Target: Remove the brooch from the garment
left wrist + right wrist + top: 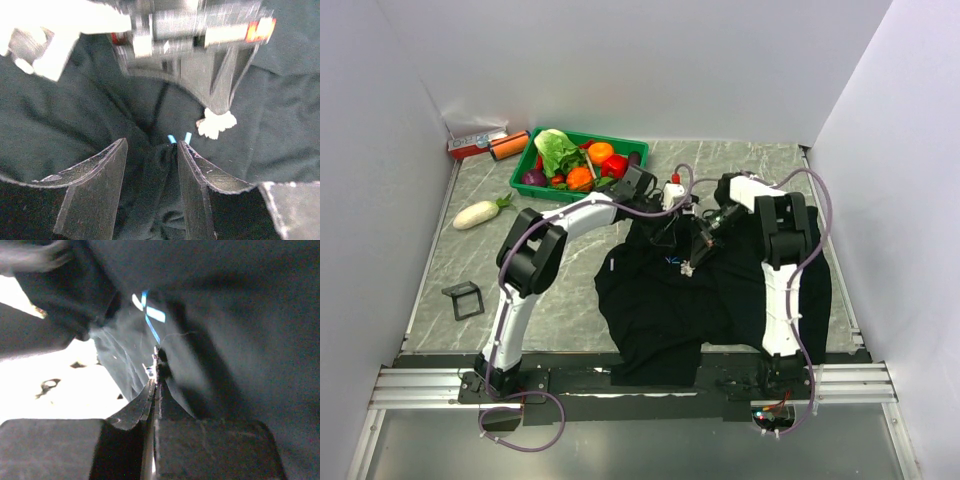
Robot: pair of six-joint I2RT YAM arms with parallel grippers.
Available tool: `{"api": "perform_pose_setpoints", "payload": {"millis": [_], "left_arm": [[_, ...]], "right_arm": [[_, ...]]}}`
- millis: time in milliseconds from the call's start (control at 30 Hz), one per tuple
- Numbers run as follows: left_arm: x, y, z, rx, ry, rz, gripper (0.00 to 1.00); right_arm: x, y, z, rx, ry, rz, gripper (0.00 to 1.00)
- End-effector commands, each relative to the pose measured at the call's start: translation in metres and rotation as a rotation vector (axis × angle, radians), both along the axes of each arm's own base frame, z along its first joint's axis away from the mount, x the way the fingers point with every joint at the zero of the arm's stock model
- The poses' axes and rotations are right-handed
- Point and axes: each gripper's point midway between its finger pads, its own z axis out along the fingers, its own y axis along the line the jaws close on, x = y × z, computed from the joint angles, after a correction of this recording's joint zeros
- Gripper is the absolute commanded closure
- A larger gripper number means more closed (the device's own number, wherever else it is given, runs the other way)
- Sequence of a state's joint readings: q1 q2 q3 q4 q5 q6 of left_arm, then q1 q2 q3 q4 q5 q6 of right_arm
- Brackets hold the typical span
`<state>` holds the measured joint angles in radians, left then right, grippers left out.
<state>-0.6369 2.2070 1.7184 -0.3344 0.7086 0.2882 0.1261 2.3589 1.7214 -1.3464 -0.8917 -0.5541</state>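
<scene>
The black garment lies on the right half of the table. My left gripper comes from the far side, its jaws part open around a raised fold of the garment. My right gripper is shut on the brooch, a tiny white sparkly pin held at its fingertips just above the fabric. The brooch shows as a small glint at my right gripper's tips. Short blue marks on the garment lie just beyond it.
A green tray of vegetables stands at the back. A white radish and orange and red items lie at the back left. A small black frame lies at the left. White walls close both sides.
</scene>
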Motion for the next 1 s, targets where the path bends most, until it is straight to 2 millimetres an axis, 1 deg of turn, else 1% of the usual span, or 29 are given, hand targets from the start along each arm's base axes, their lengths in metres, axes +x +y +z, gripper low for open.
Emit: {"api": "perform_pose_setpoints", "payload": {"millis": [0, 67, 167, 200, 267, 300, 333, 367, 400, 433, 467, 500, 533, 567, 600, 633, 667, 700, 733, 767, 800, 867, 900, 933, 967], "left_arm": [[-0.024, -0.005, 0.036, -0.099, 0.026, -0.07, 0.48], [-0.025, -0.003, 0.036, -0.102, 0.028, -0.067, 0.47], [-0.024, 0.003, 0.044, -0.113, 0.013, -0.059, 0.45], [-0.022, 0.004, 0.052, -0.126, -0.001, -0.057, 0.45], [-0.018, 0.01, 0.058, -0.132, -0.001, -0.034, 0.44], [-0.016, 0.012, 0.069, -0.142, -0.016, -0.019, 0.43], [-0.014, 0.014, 0.073, -0.15, -0.006, 0.002, 0.42], [-0.007, 0.02, 0.079, -0.158, -0.002, 0.031, 0.42], [-0.005, 0.024, 0.089, -0.17, -0.002, 0.052, 0.42], [-0.002, 0.028, 0.097, -0.185, 0.032, 0.091, 0.41], [0.008, 0.037, 0.102, -0.195, 0.049, 0.136, 0.4], [0.01, 0.043, 0.115, -0.216, 0.054, 0.164, 0.4], [0.01, 0.05, 0.114, -0.222, 0.108, 0.214, 0.39], [0.02, 0.062, 0.121, -0.237, 0.089, 0.251, 0.38], [0.021, 0.069, 0.131, -0.246, 0.075, 0.267, 0.37], [0.021, 0.074, 0.137, -0.255, 0.063, 0.256, 0.36], [0.021, 0.085, 0.137, -0.234, 0.087, 0.265, 0.36], [0.019, 0.089, 0.141, -0.227, 0.096, 0.262, 0.35], [0.023, 0.092, 0.153, -0.221, 0.027, 0.222, 0.35], [0.024, 0.098, 0.156, -0.216, 0.025, 0.217, 0.34], [0.021, 0.103, 0.156, -0.2, 0.044, 0.216, 0.34], [0.023, 0.113, 0.165, -0.225, 0.042, 0.204, 0.34], [0.023, 0.116, 0.172, -0.248, 0.032, 0.2, 0.34], [0.021, 0.119, 0.169, -0.26, 0.064, 0.213, 0.33], [0.023, 0.124, 0.172, -0.277, 0.057, 0.219, 0.32]], "right_arm": [[-0.039, -0.027, 0.052, -0.162, 0.111, 0.023, 1.0], [-0.042, -0.03, 0.054, -0.185, 0.093, 0.034, 1.0], [-0.049, -0.036, 0.061, -0.216, 0.064, 0.05, 1.0], [-0.054, -0.038, 0.065, -0.226, 0.049, 0.056, 1.0], [-0.058, -0.043, 0.067, -0.243, 0.031, 0.069, 1.0], [-0.057, -0.044, 0.071, -0.248, -0.002, 0.073, 1.0], [-0.055, -0.045, 0.073, -0.246, -0.024, 0.069, 1.0], [-0.052, -0.045, 0.076, -0.241, -0.053, 0.065, 1.0], [-0.039, -0.04, 0.082, -0.211, -0.131, 0.046, 1.0], [-0.032, -0.037, 0.087, -0.193, -0.179, 0.034, 1.0], [-0.022, -0.034, 0.091, -0.173, -0.238, 0.014, 1.0], [-0.013, -0.027, 0.103, -0.135, -0.3, -0.013, 1.0], [0.002, -0.02, 0.108, -0.096, -0.374, -0.035, 1.0], [0.009, -0.015, 0.115, -0.059, -0.409, -0.05, 1.0], [0.016, -0.009, 0.128, -0.021, -0.448, -0.074, 1.0], [0.025, 0.002, 0.141, 0.059, -0.493, -0.094, 1.0], [0.029, 0.008, 0.151, 0.095, -0.5, -0.113, 1.0], [0.035, 0.013, 0.167, 0.139, -0.54, -0.123, 1.0], [0.037, 0.02, 0.18, 0.194, -0.553, -0.131, 1.0], [0.045, 0.024, 0.189, 0.218, -0.581, -0.148, 1.0], [0.048, 0.027, 0.202, 0.237, -0.615, -0.152, 1.0], [0.053, 0.032, 0.218, 0.274, -0.655, -0.164, 1.0], [0.051, 0.034, 0.229, 0.291, -0.685, -0.161, 1.0], [0.05, 0.036, 0.235, 0.313, -0.703, -0.158, 1.0], [0.05, 0.04, 0.242, 0.346, -0.724, -0.159, 1.0]]}}
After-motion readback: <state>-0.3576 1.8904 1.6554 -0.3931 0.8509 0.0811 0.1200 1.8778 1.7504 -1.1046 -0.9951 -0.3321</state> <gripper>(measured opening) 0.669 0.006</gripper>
